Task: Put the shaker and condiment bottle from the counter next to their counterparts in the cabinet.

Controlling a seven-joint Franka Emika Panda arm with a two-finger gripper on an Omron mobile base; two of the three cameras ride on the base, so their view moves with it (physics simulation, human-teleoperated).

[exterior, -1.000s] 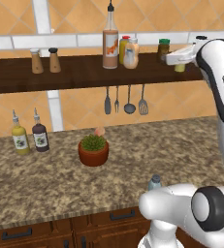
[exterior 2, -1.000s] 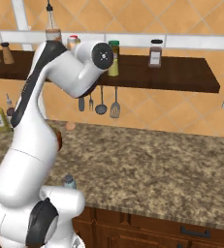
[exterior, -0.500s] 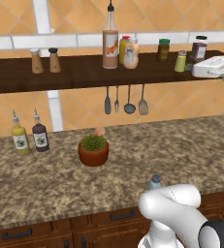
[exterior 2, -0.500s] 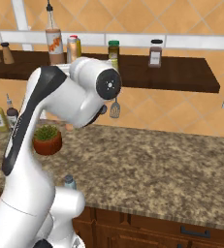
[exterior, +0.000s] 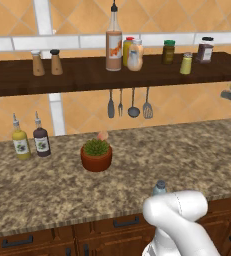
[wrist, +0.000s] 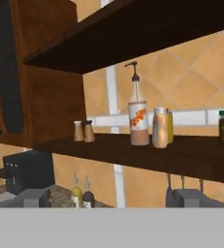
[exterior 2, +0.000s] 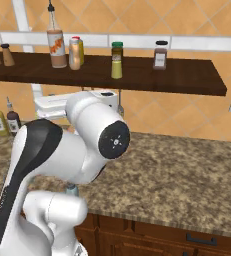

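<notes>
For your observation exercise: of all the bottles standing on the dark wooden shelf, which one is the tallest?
The orange-labelled bottle with the black spout. It rises well above the clear peach-filled bottle and the yellow bottle standing just to its right on the shelf.

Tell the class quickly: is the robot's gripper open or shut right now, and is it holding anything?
Gripper: open, jaws spread wide, nothing between them; it faces the shelf.
</notes>
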